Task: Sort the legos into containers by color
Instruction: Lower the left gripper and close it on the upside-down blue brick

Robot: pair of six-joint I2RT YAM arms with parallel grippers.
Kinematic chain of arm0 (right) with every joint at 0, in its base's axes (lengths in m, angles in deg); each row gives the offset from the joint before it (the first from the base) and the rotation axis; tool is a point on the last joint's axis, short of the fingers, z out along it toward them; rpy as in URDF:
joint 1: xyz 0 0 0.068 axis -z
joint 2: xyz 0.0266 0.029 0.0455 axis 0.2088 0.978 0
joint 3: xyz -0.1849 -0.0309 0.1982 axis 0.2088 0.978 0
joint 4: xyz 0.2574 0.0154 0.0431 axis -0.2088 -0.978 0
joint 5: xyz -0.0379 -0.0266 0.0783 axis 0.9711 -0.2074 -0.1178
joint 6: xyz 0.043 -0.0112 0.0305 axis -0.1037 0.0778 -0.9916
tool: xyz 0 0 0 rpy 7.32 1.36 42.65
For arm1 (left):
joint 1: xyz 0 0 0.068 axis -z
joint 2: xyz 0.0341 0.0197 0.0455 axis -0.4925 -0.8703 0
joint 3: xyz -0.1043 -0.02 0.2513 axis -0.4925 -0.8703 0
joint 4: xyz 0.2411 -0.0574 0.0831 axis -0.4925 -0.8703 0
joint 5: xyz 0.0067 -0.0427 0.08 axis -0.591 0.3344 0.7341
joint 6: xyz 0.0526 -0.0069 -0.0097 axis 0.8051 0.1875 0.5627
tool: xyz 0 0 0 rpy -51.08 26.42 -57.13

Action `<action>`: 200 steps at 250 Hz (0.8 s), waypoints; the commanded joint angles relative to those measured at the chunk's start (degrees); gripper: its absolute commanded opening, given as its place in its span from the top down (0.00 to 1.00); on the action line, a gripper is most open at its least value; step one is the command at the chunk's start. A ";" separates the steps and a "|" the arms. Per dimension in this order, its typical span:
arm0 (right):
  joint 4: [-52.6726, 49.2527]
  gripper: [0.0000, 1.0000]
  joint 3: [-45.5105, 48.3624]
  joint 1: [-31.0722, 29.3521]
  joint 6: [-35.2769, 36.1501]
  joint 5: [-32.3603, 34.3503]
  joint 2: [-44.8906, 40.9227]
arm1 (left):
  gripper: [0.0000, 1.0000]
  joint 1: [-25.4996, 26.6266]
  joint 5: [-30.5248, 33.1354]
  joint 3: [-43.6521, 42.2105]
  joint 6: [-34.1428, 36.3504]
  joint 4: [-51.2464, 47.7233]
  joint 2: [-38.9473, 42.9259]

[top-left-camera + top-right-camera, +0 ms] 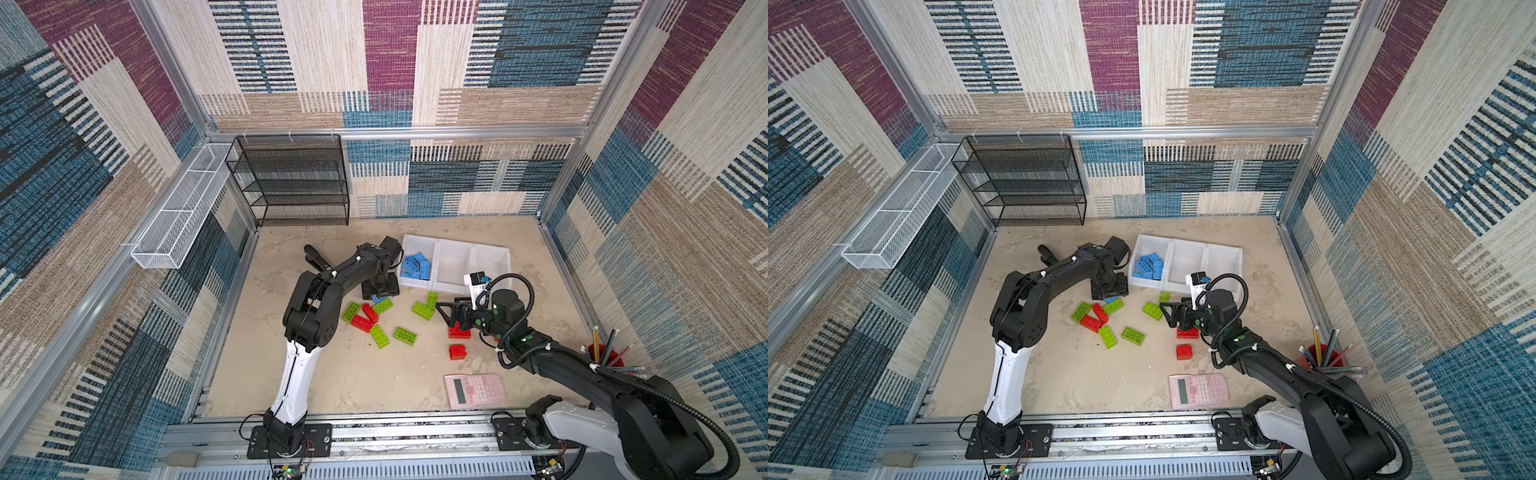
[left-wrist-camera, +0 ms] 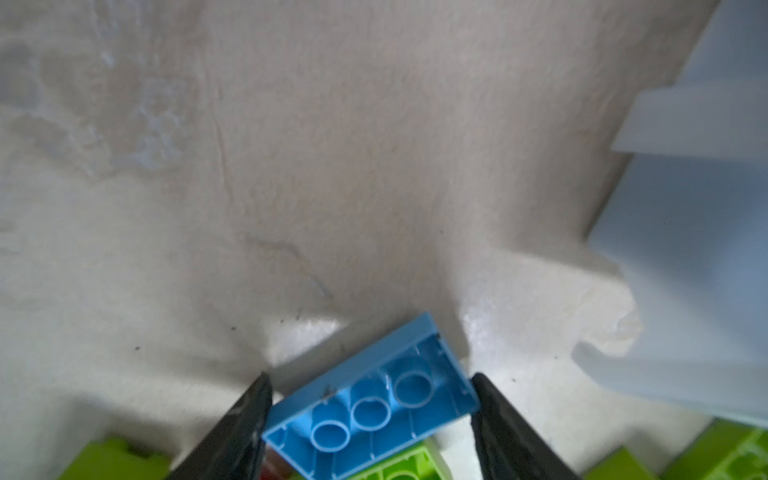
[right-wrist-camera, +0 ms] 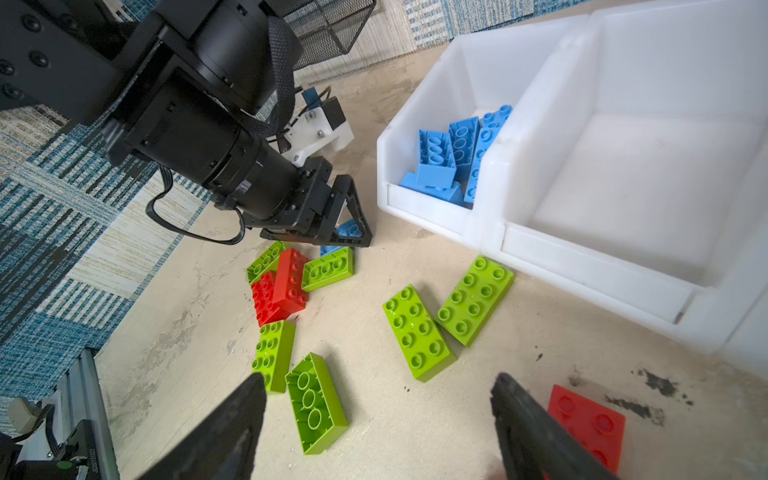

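Observation:
My left gripper is down at the pile in front of the left container. Its fingers touch both ends of an upturned blue lego, which rests tilted on a green lego. That container holds several blue legos; the middle container and right container show no legos. Green legos and red legos lie loose on the table. My right gripper hangs open above the table beside a red lego, nothing between its fingers.
A pink calculator lies near the front edge. A red cup of pencils stands at the right wall. A black mesh rack stands at the back left and a white wire basket hangs on the left wall.

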State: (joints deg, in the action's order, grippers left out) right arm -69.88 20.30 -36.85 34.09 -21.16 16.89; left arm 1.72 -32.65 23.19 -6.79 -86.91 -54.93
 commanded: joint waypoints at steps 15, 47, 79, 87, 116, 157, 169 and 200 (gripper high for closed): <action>2.32 0.14 -0.19 -0.01 -0.12 -0.97 -0.08 | 0.23 0.96 -1.35 -0.78 -1.37 -0.07 -0.10; 2.09 0.14 -0.20 -0.03 -0.11 -1.03 -0.12 | 0.20 1.34 -1.48 -0.42 -1.29 -0.21 -0.28; 2.15 0.14 -0.28 -0.02 -0.09 -1.21 -0.07 | 0.21 1.53 -1.18 -0.26 -1.11 -0.35 -0.18; 2.14 0.14 -0.44 -0.02 -0.13 -1.21 -0.04 | 0.22 1.47 -1.06 -0.05 -1.02 -0.48 -0.18; 2.13 0.14 -0.22 -0.07 -0.03 -1.12 -0.16 | 0.26 1.47 -0.29 0.24 -0.60 -0.89 0.15; 2.13 0.14 -0.19 -0.06 -0.04 -1.07 0.07 | 0.29 1.39 0.71 1.21 0.10 -1.45 0.35; 2.14 0.14 -0.21 -0.07 -0.05 -1.12 0.09 | 0.30 1.38 0.83 1.45 0.21 -1.58 0.35; 2.14 0.14 -0.23 -0.08 -0.09 -1.07 0.19 | 0.31 1.38 1.23 1.61 0.61 -1.84 0.69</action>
State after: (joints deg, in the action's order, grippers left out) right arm -69.86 20.28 -36.85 34.11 -21.60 16.89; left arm 3.16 -32.63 24.15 -6.75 -87.48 -54.82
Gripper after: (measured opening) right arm 0.861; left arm 0.694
